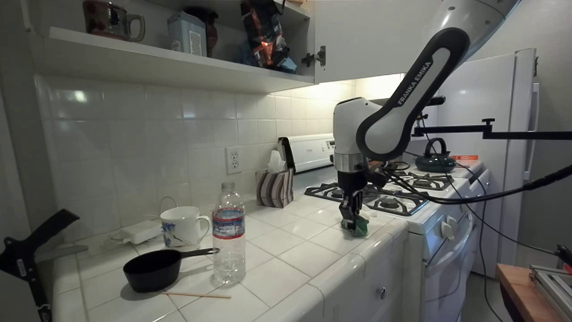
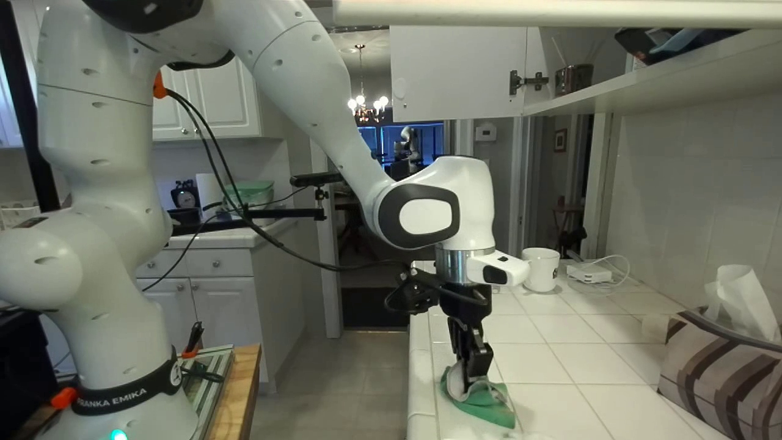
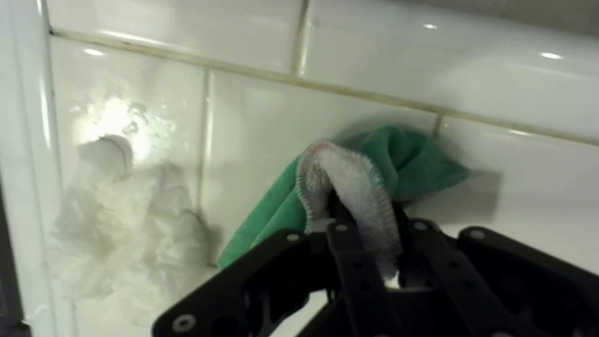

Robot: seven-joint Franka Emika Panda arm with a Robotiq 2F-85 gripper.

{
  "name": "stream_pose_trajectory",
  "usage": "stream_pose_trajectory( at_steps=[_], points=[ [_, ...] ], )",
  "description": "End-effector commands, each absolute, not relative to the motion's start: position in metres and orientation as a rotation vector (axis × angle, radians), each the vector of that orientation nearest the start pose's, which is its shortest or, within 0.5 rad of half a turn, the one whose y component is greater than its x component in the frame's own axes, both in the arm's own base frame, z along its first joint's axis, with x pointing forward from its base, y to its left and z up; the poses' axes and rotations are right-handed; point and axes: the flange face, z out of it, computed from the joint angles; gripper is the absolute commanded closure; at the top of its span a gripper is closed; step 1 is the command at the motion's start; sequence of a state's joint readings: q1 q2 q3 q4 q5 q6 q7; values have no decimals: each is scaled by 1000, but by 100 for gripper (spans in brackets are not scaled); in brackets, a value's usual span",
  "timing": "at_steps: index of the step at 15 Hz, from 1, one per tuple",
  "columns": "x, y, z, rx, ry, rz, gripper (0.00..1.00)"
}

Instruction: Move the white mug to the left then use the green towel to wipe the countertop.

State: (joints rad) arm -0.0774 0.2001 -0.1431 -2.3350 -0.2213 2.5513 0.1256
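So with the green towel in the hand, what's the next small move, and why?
I'd probably slide the green towel a little toward the stove. The hand grips it, it seems to touch the countertop, and the wrist view shows what look like wet spots on that side, beside a crumpled white tissue.

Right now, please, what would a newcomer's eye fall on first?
Probably the white Franka arm, arched over the tiled countertop with its gripper shut on the green towel. Then, perhaps, crumpled white tissue left of the towel in the wrist view, or the black saucepan near the water bottle in an exterior view.
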Motion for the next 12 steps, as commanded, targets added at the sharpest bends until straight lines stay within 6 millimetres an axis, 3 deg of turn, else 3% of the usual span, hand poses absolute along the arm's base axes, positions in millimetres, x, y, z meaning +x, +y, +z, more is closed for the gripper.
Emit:
stream_pose_trajectory(
  at_steps=[1,6,12],
  points=[
    [495,-156,234,-3238,471,90,95],
    [522,-184,234,-3187,594,-72,95],
    [583,-197,236,-3070,702,-187,95]
  ],
)
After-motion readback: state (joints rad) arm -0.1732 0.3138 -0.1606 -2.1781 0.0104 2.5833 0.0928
